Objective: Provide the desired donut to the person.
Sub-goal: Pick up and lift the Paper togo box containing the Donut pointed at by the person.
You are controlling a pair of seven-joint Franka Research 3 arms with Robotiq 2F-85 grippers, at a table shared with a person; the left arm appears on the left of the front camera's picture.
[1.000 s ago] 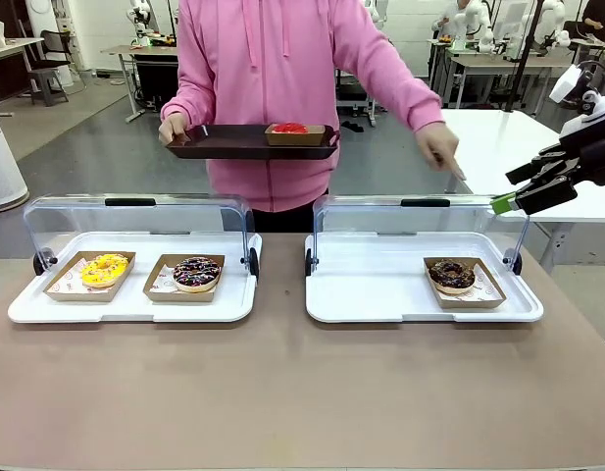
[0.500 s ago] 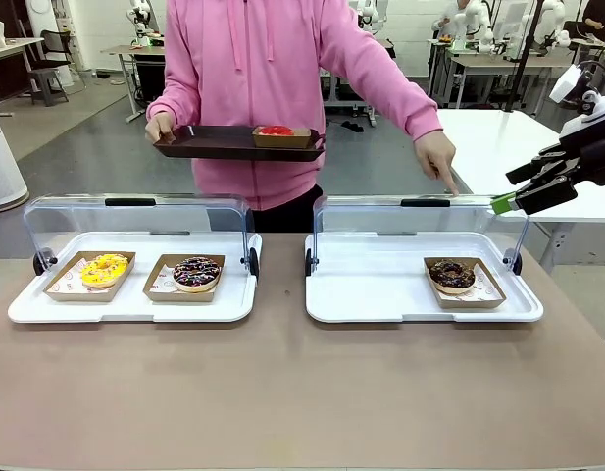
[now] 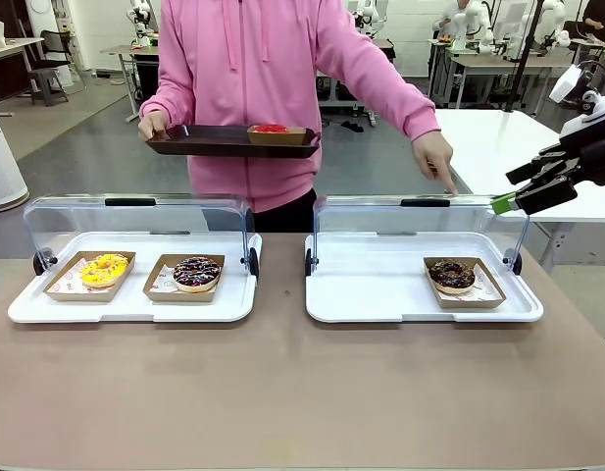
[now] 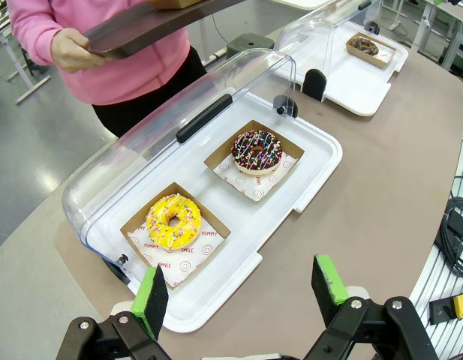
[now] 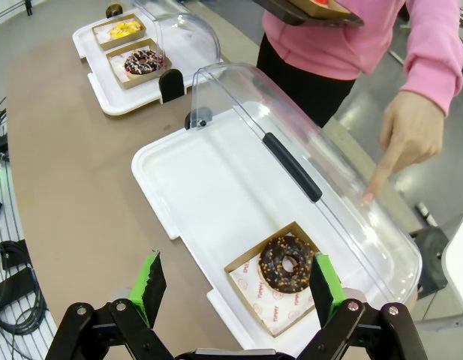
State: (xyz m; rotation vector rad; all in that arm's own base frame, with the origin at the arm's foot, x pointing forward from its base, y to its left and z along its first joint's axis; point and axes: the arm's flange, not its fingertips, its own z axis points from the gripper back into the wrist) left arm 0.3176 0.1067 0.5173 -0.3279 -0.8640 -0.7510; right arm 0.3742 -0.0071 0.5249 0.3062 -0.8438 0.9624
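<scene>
Over the last second the person point(image 3: 253, 88) has shifted toward 9 o'clock with the dark tray point(image 3: 204, 145) and its red donut point(image 3: 271, 129), while the pointing hand point(image 3: 436, 157) has dropped to the top edge of the raised lid point(image 3: 410, 218) on the right case point(image 3: 371, 285); the fingertip now sits at 12 o'clock from the chocolate donut point(image 3: 452, 276), which lies boxed at 4 o'clock in that case. Judgement: the chocolate donut is the requested item; the right gripper point(image 3: 511, 189) hangs wide open at 2 o'clock from it, the left gripper point(image 4: 242, 296) wide open near the left case point(image 4: 317, 169), both empty
</scene>
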